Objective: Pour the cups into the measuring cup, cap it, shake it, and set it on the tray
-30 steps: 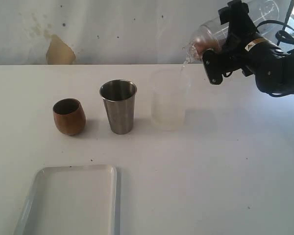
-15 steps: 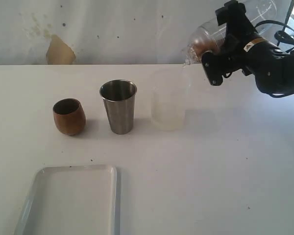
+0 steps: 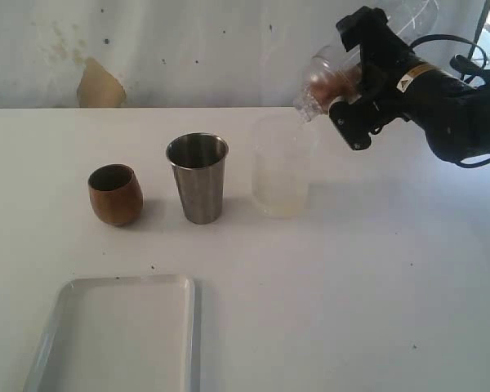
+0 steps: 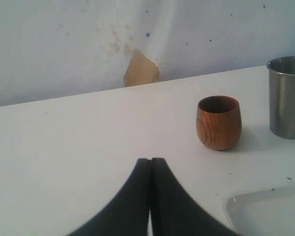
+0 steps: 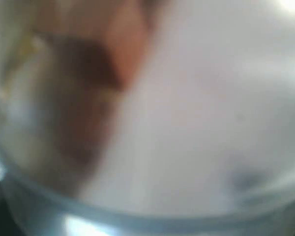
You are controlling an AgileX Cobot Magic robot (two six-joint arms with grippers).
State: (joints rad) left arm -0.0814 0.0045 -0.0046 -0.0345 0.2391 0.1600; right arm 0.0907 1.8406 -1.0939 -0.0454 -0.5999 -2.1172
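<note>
Clear plastic cup [image 3: 320, 77] tipped sideways, right gripper [image 3: 355, 79] clamped round it, mouth over frosted beaker [image 3: 282, 171]. 2 cups upright left of the beaker: wooden cup [image 3: 114, 194], steel cup [image 3: 198, 180]. Tray [image 3: 122, 335] out front. Left gripper [image 4: 150, 167] pinched together, empty.

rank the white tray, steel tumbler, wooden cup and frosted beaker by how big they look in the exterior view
1. white tray, though nearest the camera and cut off
2. frosted beaker, only slightly bigger
3. steel tumbler
4. wooden cup
</note>
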